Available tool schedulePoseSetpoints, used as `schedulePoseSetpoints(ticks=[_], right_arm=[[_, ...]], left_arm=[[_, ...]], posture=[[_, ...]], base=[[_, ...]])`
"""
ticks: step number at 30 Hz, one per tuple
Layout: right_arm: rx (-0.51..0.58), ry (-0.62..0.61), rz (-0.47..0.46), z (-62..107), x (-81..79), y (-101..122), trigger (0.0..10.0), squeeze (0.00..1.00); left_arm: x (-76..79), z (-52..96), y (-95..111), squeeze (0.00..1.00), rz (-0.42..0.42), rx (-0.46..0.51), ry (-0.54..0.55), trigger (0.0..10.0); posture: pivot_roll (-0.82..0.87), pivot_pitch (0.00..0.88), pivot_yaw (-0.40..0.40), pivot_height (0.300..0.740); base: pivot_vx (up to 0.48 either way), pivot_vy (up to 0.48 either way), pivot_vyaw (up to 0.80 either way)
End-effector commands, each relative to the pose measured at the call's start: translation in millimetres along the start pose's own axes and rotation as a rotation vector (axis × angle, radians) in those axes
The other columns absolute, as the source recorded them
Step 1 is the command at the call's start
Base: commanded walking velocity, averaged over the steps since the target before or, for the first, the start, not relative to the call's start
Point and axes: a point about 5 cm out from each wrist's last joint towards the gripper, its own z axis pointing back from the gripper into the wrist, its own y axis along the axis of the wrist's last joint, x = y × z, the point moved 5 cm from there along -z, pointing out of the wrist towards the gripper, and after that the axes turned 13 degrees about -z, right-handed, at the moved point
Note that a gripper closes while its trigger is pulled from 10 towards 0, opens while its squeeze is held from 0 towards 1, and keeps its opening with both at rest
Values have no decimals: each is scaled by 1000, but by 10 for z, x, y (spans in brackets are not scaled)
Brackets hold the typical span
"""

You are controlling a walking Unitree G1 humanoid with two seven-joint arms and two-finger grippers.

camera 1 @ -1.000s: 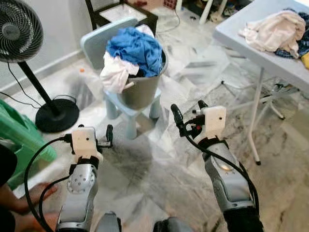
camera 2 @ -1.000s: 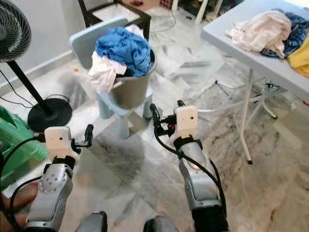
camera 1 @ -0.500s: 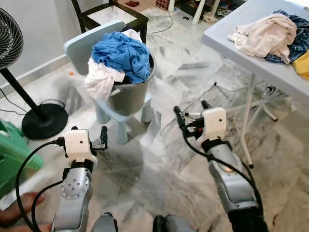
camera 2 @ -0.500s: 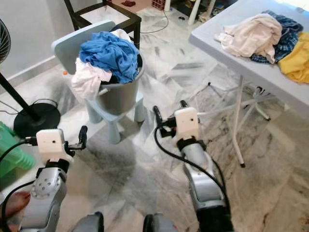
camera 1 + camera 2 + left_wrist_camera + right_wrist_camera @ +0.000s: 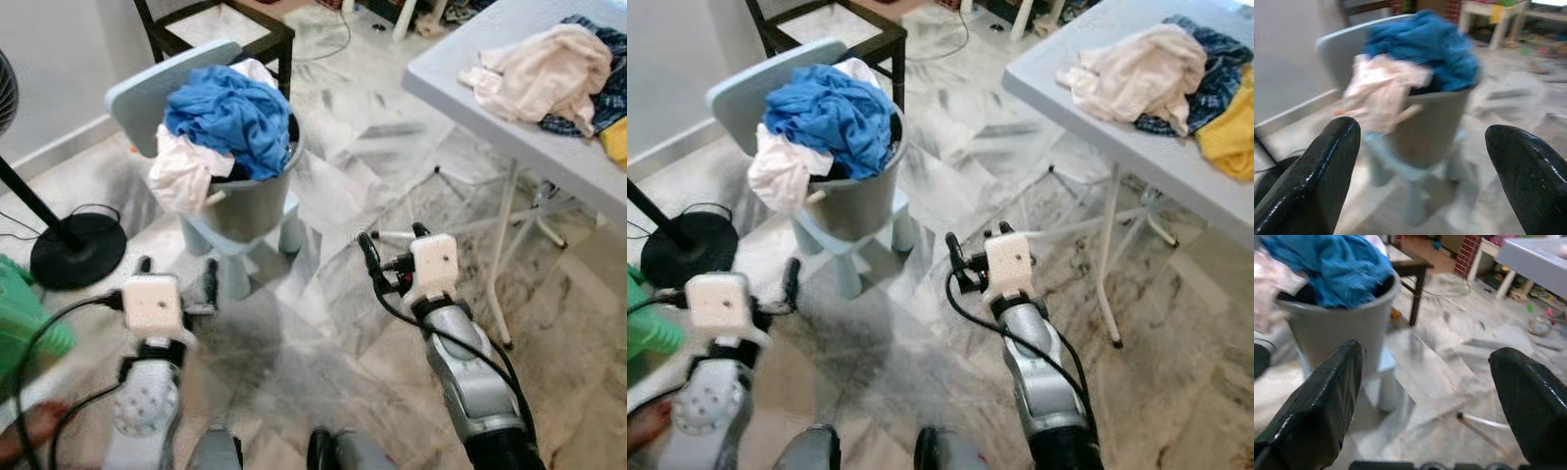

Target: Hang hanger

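A grey bucket heaped with a blue cloth and a white cloth stands on a small pale blue chair ahead of me. A pale wooden stick pokes out at the bucket's rim; I cannot tell what it is. My left gripper is open and empty, low in front of the chair. My right gripper is open and empty too, to the right of the chair over the marble floor. Both wrist views look between open fingers toward the bucket.
A grey folding table at the right carries a pile of clothes. A fan's black base and a green object are at the left. A dark wooden chair stands behind the bucket. A person's foot is at the lower left.
The whole picture has shifted, so the camera has moved: bucket and chair sit further left, the table nearer. Both grippers stay open and empty.
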Motion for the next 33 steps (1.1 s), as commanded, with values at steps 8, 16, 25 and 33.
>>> schedulePoseSetpoints(ticks=[8,16,25,33], right_arm=[[26,18,-22,-28,-43,32,10000,0],[30,0,-39,-39,-23,32,10000,0],[34,-2,-64,-61,-31,33,10000,0],[33,-68,-214,-85,36,15,10000,0]], left_arm=[[-70,6,3,0,-28,-16,-1,10000],[-36,-37,12,0,-27,-14,-17,10000],[-17,-64,5,0,-22,-18,-22,10000],[-85,-58,-112,0,-11,-56,-1,10000]], posture=[[227,274,-143,740],[223,267,-139,740],[229,264,-138,740],[238,261,-121,740]], base=[[255,0,757],[254,0,353],[252,0,-631],[247,0,-60]])
